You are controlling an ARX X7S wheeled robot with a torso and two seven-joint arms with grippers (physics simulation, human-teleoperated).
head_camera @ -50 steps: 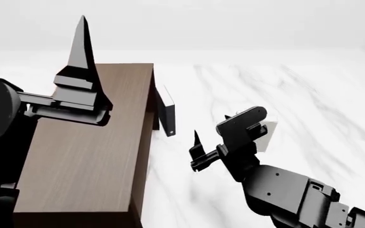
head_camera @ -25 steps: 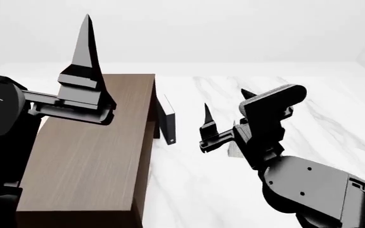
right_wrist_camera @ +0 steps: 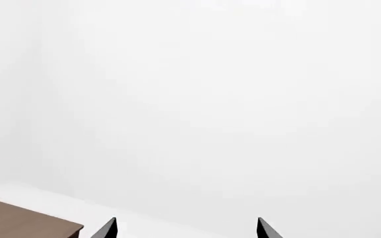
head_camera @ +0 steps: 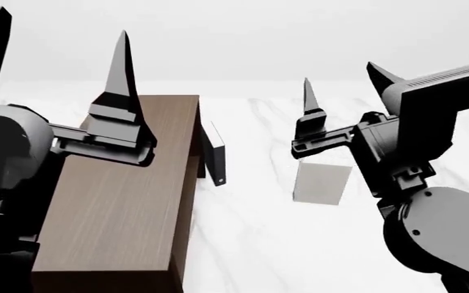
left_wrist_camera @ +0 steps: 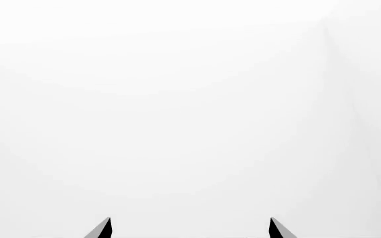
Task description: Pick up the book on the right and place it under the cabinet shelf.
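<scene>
The right gripper (head_camera: 341,91) has swung up, jaws apart and empty (left gripper (head_camera: 55,49) likewise), uncovering the thin white flat book (head_camera: 322,182), apparently ungrasped on the table (head_camera: 259,244).

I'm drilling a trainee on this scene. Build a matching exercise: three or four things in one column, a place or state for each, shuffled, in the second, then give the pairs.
Things:
1. thin plain white flat book
2. large dark brown wood-grain cabinet
3. thin dark door panel
4. right gripper

Places or states:
A. open, raised, holding nothing
B. lying free on the white marble surface
C. swung out from the cabinet's right side
D. under the left gripper

Pairs: 1-B, 2-D, 3-C, 4-A
</scene>
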